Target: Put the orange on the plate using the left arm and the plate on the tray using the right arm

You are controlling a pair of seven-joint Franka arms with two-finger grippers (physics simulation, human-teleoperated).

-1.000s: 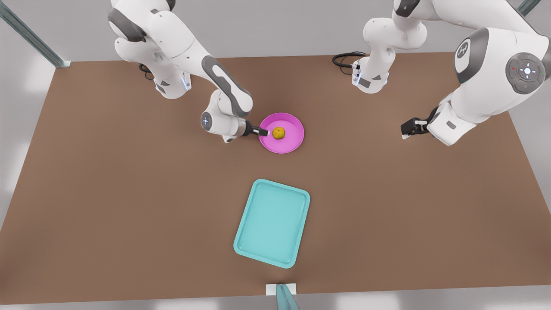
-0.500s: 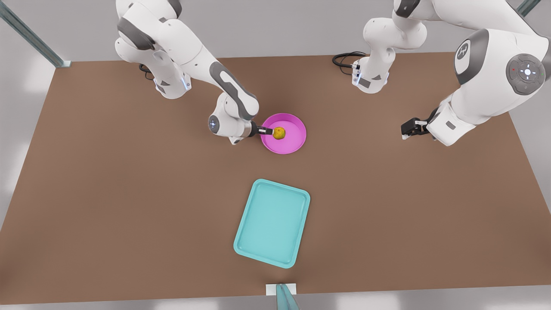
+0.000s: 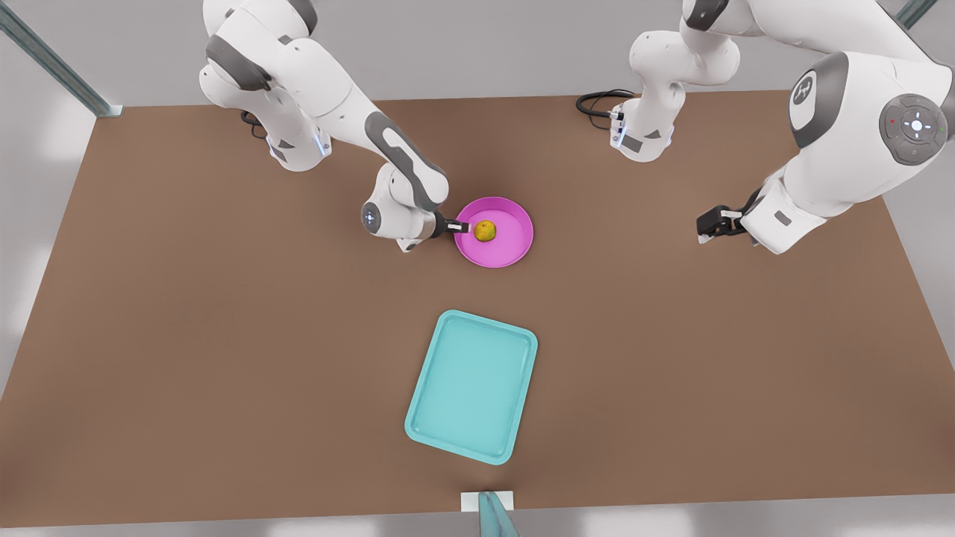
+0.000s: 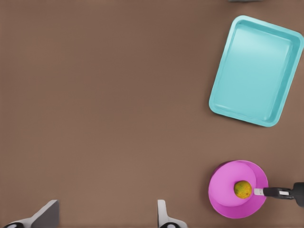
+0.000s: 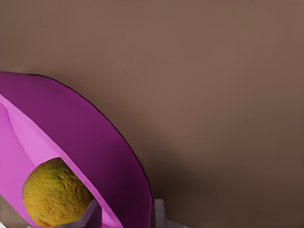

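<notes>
A small round yellow-orange fruit with greenish patches, the orange (image 3: 485, 231), lay inside the round bright pink-magenta shallow plate (image 3: 511, 250), which sat on the brown counter (image 3: 224, 335) well apart from the rectangular turquoise tray (image 3: 472, 386) nearer the front edge. The right gripper (image 3: 459, 226), slim, black and white-tipped on a silvery wrist ring, reached over the plate's rim from the front view's left; its jaws were clamped on that rim, with one white-tipped finger (image 5: 88, 213) inside the dish just beside the orange (image 5: 56, 192) and the other finger (image 5: 159, 211) outside the magenta wall (image 5: 95, 142). The left gripper (image 3: 705, 227), with its blocky white wrist, hung above bare counter at the front view's right, well apart from the plate; in the left wrist view its jaws stood wide apart and held nothing, both fingertips (image 4: 45, 213) showing against the counter. That same view took in the plate (image 4: 228, 202), the orange (image 4: 242, 189), the tray (image 4: 256, 70) and the right gripper (image 4: 259, 192).
</notes>
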